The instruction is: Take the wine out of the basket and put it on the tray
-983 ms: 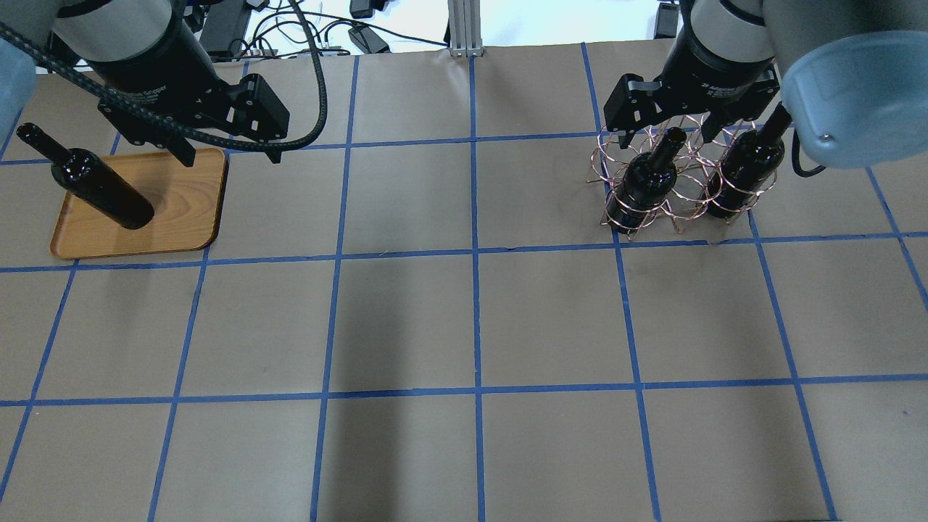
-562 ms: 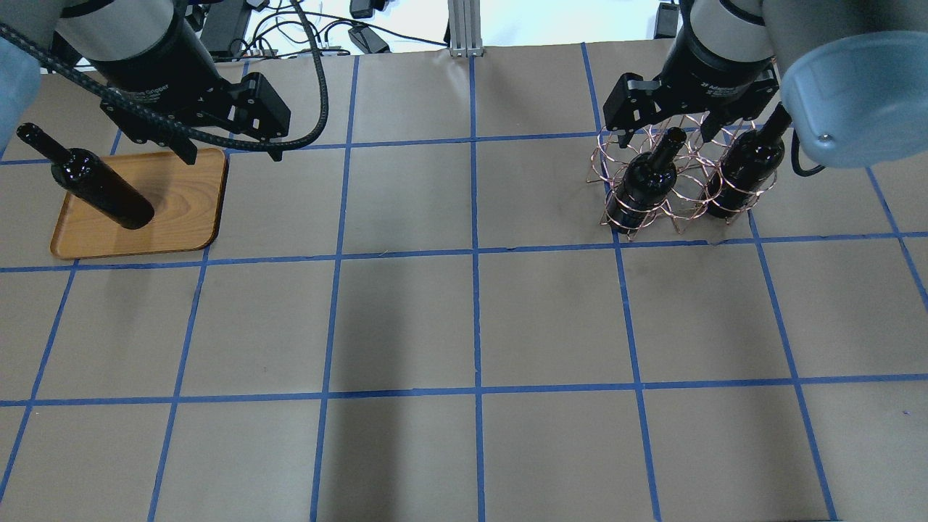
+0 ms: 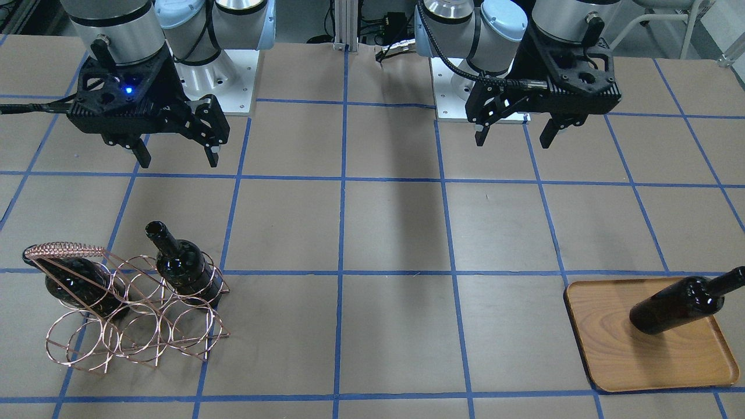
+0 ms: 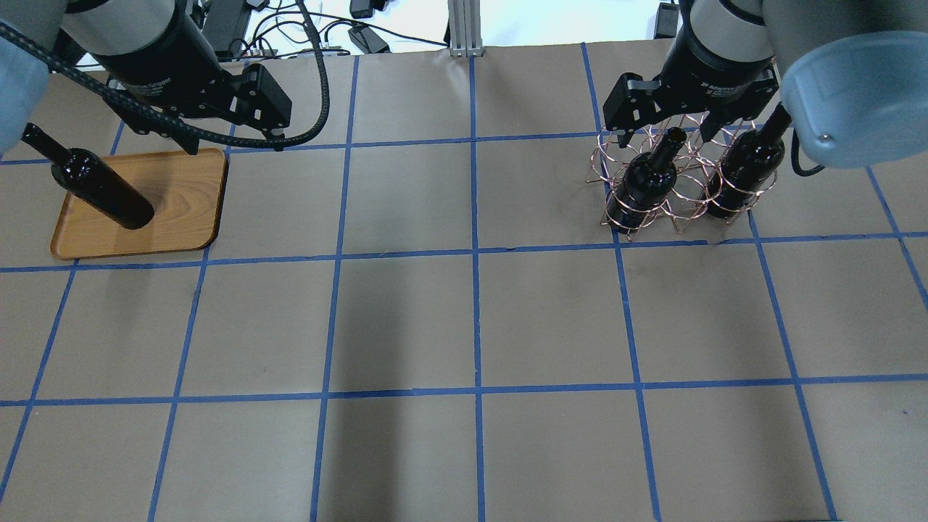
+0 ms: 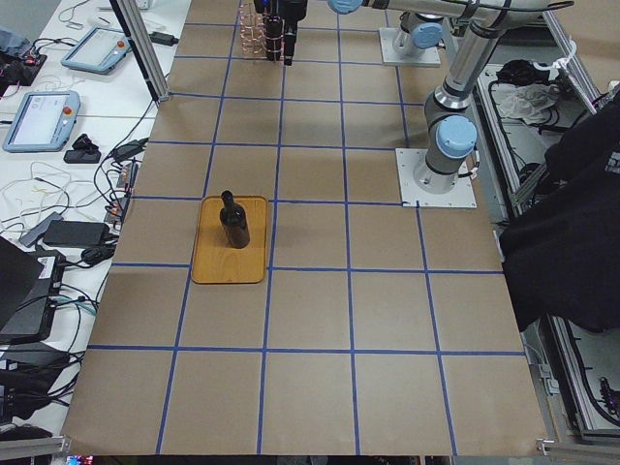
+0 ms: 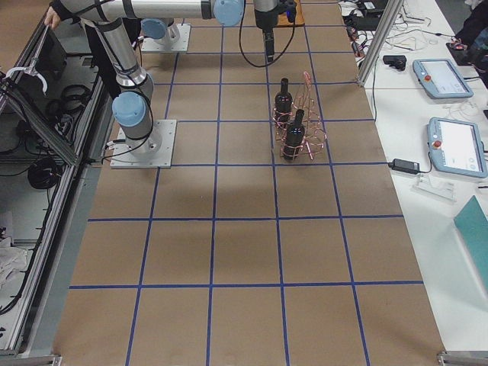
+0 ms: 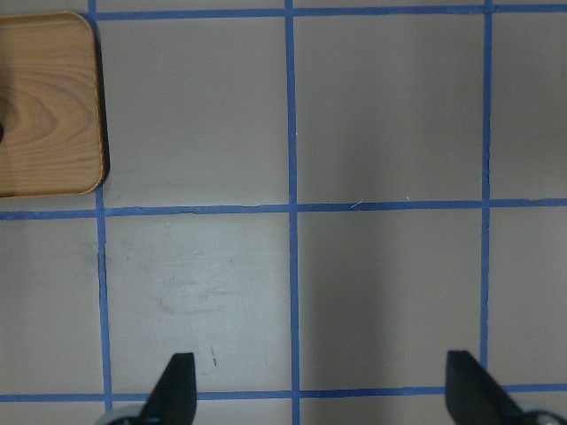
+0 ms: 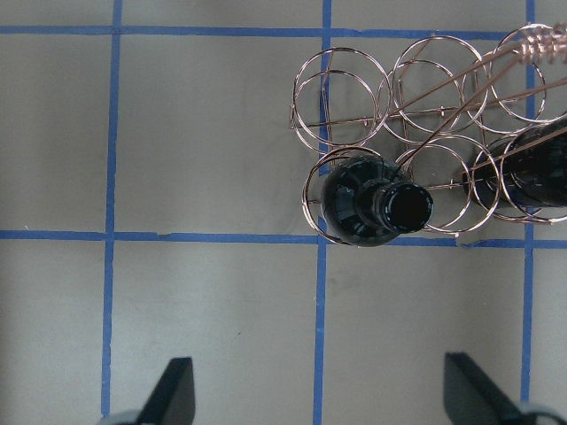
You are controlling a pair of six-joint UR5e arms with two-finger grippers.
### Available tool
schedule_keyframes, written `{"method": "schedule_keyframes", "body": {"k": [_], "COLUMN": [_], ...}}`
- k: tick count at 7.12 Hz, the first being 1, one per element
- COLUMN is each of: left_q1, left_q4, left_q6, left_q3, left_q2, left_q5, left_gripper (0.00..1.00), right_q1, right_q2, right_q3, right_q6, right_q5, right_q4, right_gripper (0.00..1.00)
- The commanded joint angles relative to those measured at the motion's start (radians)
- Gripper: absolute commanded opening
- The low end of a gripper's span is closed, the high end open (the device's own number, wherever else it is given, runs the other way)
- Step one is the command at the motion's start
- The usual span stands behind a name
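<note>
One black wine bottle point(image 3: 669, 308) stands upright on the wooden tray point(image 3: 617, 349), which also shows in the overhead view point(image 4: 181, 196). The bottle on it point(image 4: 101, 192) stands free. My left gripper point(image 3: 512, 139) is open and empty, raised and apart from the tray on the robot's side; it also shows overhead point(image 4: 235, 141). The copper wire basket point(image 3: 134, 331) holds two more bottles point(image 3: 183, 265) point(image 3: 75, 285). My right gripper point(image 3: 177, 157) is open and empty, raised above and beside the basket. In the right wrist view the nearer bottle's mouth point(image 8: 403, 208) lies ahead of the fingers.
The table is brown paper with a blue tape grid. The arm bases point(image 3: 233, 64) stand at the robot's edge. In the side view, tablets and cables point(image 5: 58, 116) lie on a white bench beside the table. The tray's corner shows in the left wrist view point(image 7: 44, 106).
My left gripper has moved slightly toward the tray, still open. The bottle stays standing on the tray. The right gripper and the basket have not moved.
</note>
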Motion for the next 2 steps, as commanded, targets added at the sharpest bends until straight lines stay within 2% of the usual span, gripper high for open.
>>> {"method": "schedule_keyframes", "body": {"k": [1, 2], "left_q1": [0.0, 0.0], "left_q4": [0.002, 0.004], "left_q6": [0.0, 0.0], "left_q3": [-0.002, -0.002], "left_q2": [0.001, -0.001], "left_q5": [0.0, -0.006], "left_gripper": [1.0, 1.0], "right_q1": [0.0, 0.0], "right_q2": [0.0, 0.0], "right_q3": [0.0, 0.0], "right_q6": [0.0, 0.0], "right_q5": [-0.001, -0.004], "right_q4": [-0.002, -0.002], "right_gripper": [1.0, 1.0]}}
